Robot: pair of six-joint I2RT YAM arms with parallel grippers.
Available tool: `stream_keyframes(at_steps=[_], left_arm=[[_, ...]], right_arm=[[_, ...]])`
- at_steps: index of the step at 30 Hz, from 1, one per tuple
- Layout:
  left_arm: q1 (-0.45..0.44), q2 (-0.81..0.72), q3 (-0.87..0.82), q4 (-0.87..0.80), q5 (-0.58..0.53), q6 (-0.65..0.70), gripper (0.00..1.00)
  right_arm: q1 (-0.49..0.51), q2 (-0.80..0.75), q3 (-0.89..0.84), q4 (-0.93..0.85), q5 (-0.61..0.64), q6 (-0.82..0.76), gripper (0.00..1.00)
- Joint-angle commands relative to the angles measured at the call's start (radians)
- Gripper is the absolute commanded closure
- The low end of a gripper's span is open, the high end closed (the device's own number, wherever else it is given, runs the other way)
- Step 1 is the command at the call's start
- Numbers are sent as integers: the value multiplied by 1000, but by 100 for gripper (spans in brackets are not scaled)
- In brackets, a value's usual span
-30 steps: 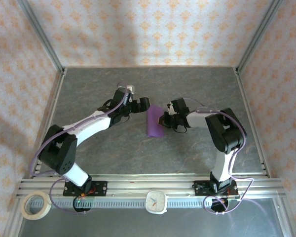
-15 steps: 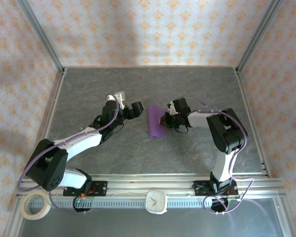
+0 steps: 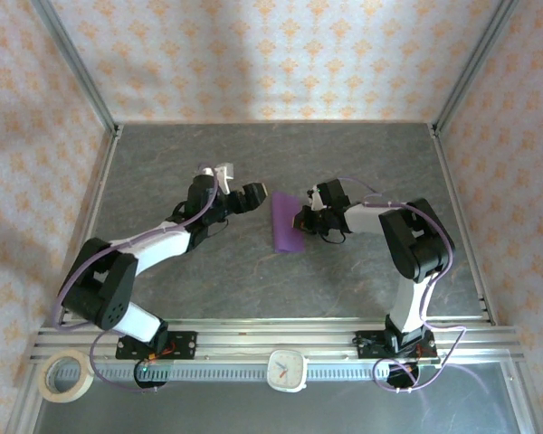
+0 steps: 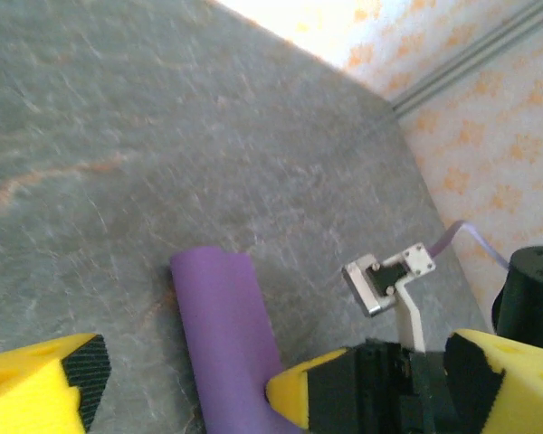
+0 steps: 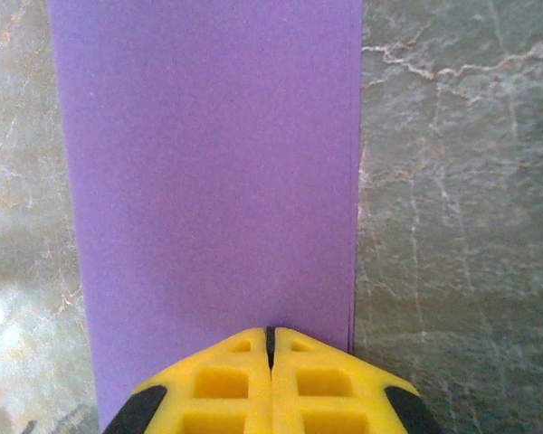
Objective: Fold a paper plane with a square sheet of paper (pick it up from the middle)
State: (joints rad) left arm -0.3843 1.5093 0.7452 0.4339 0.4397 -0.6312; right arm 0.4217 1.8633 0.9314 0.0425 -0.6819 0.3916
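The purple sheet of paper point(image 3: 286, 222) lies mid-table, folded into a narrow strip. In the left wrist view the paper point(image 4: 219, 330) has a rounded, loosely folded long edge. My right gripper point(image 3: 304, 219) is shut, and its tips point(image 5: 271, 336) rest on the paper point(image 5: 208, 163) close to its right edge. My left gripper point(image 3: 247, 198) is open just left of the strip and clear of it. The left gripper point(image 4: 276, 362) faces the right gripper's yellow fingertip point(image 4: 299, 398), which sits on the paper. The paper plane is out of view.
A roll of tape point(image 3: 65, 375) and a small white clock point(image 3: 287, 369) sit by the front rail. The aluminium frame point(image 3: 253, 336) and the patterned walls point(image 3: 271, 54) enclose the grey table point(image 3: 362, 163).
My left gripper has drawn back to the left, away from the paper. The strip now lies flatter. The right gripper has stayed put on the paper's right edge.
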Motion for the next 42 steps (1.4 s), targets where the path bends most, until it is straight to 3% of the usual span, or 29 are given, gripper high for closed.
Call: stream_keyframes(at_steps=[1,4,9,13,21,26,42], left_arm=[[0,25,-11,66,96,-55,6],[-3,57,14,40,131,-50,11],[-34,137,115,-122,136,9,28],[-64,182,143,-143,129,-6,33],[-115,246,216,-263,99,40,35],[-154,269,269,-363,4,84,35],[-177,338,342,-462,-93,119,37]], right_arm=[[-10,36,-45,-157,111,-1,100],[-10,34,-49,-153,110,6,100],[-10,30,-52,-139,107,18,100],[-11,18,-69,-116,99,32,100],[-10,12,-83,-101,87,43,100],[-11,9,-90,-80,74,64,100],[-10,3,-114,-14,22,111,100]])
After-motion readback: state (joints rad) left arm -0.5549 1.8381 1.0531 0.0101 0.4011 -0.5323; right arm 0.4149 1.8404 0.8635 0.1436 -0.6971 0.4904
